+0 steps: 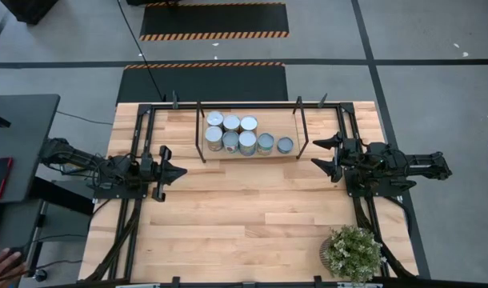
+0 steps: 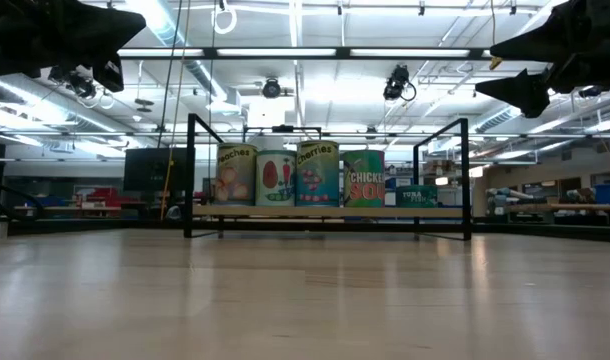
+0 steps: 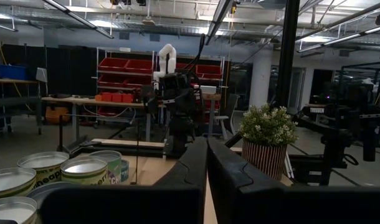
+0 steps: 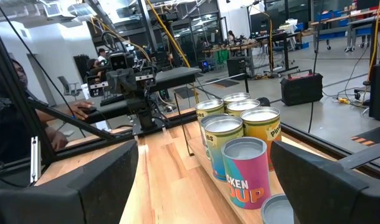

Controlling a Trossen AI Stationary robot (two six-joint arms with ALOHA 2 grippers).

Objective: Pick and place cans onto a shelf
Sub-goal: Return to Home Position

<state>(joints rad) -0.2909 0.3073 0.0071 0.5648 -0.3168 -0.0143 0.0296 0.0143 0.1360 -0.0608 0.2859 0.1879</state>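
Note:
Several cans (image 1: 231, 142) stand upright in a cluster on the light-wood shelf (image 1: 276, 124) at the table's far middle. In the low view the cans (image 2: 317, 173) stand in a row on the shelf board (image 2: 325, 211) between its black rod uprights. My left gripper (image 1: 182, 170) is shut and empty, raised above the table to the left of the shelf, its fingers (image 3: 196, 168) pointing right. My right gripper (image 1: 318, 154) is open and empty, raised to the right of the shelf and pointing left at it. The right wrist view shows the cans (image 4: 245, 165) between its spread fingers.
A potted plant (image 1: 352, 252) stands at the table's near right corner. Black frame rods (image 1: 140, 136) run along the table's left and right sides. The wooden tabletop (image 1: 244, 216) stretches in front of the shelf. A person's hand (image 1: 4, 262) shows off the table at the near left.

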